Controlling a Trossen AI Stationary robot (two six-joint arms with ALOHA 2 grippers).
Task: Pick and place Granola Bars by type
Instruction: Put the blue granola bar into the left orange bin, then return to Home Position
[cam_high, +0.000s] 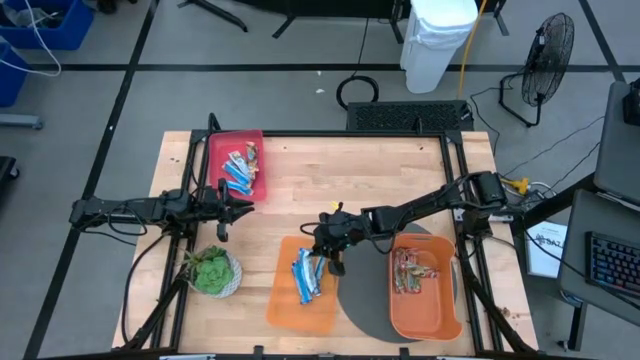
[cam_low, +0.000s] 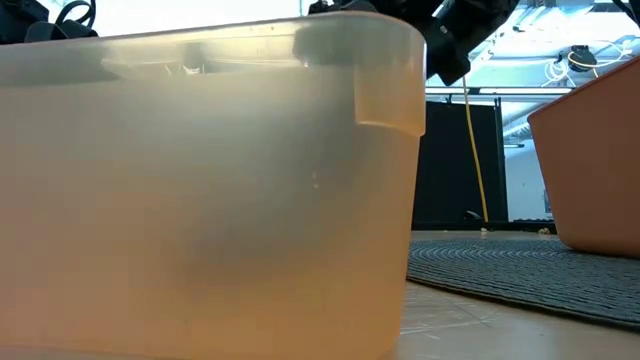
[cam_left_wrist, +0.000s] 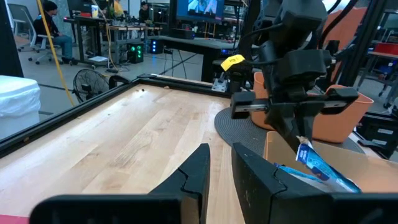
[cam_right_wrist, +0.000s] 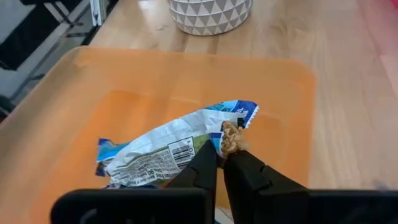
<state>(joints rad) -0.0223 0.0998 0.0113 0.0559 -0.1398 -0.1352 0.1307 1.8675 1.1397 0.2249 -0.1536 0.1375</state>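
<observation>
My right gripper (cam_high: 337, 265) hangs over the middle orange bin (cam_high: 285, 315), shut on a blue-and-white granola bar (cam_right_wrist: 165, 146). More blue bars (cam_high: 305, 275) lie on that bin's floor. The red bin (cam_high: 225, 150) at the far left holds mixed bars (cam_high: 240, 168). The orange bin at the right (cam_high: 440, 320) holds reddish-brown bars (cam_high: 407, 270). My left gripper (cam_high: 235, 205) waits beside the red bin, level, its fingers (cam_left_wrist: 193, 171) a little apart with nothing between them. My right gripper pinches the blue bar by one end (cam_right_wrist: 235, 130) between its two fingertips. The fingers slant down from the table's right side. The bar hangs tilted below them (cam_left_wrist: 310, 157), and its other end (cam_right_wrist: 109, 155) reaches down among the bars in the bin.
A green plant in a white patterned bowl (cam_high: 212, 270) stands near the left front. A dark round mat (cam_high: 365, 300) lies under the right bin. In the low view the middle bin's wall (cam_low: 200, 200) fills most of the picture. Bare wood (cam_high: 340, 180) lies across the table's far middle.
</observation>
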